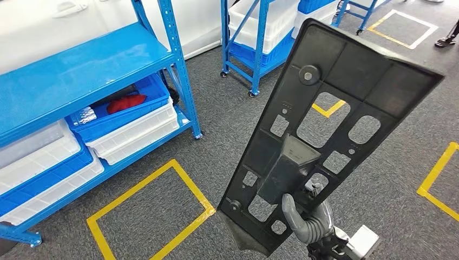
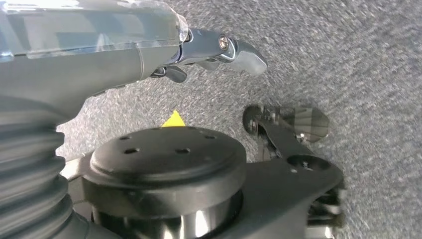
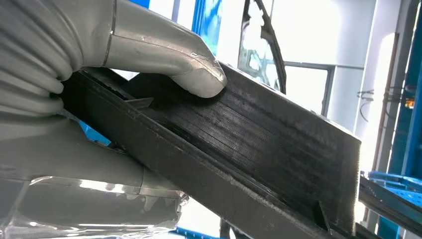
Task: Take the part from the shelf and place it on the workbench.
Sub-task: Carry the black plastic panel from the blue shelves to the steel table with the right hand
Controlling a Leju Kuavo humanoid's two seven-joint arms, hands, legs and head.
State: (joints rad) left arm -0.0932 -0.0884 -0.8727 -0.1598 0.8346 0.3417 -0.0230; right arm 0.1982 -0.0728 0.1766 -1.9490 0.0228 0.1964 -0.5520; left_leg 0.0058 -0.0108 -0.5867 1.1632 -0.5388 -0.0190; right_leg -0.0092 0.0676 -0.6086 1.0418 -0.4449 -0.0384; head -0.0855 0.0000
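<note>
The part (image 1: 325, 124) is a long flat black plastic panel with several cut-outs and a raised block at its middle. It stands tilted up in front of me, wide end far and high. My right hand (image 1: 308, 219) grips it near its lower end. In the right wrist view the thick grey thumb (image 3: 169, 55) presses on the part's black ribbed block (image 3: 259, 149). My left hand (image 2: 214, 52) hangs over the grey carpet with its fingers apart and nothing in it.
A blue shelf (image 1: 81, 76) stands at the left with white and blue bins (image 1: 130, 122) on its lower level. A second blue wheeled rack (image 1: 254, 38) is behind. Yellow tape squares (image 1: 149, 214) mark the grey carpet.
</note>
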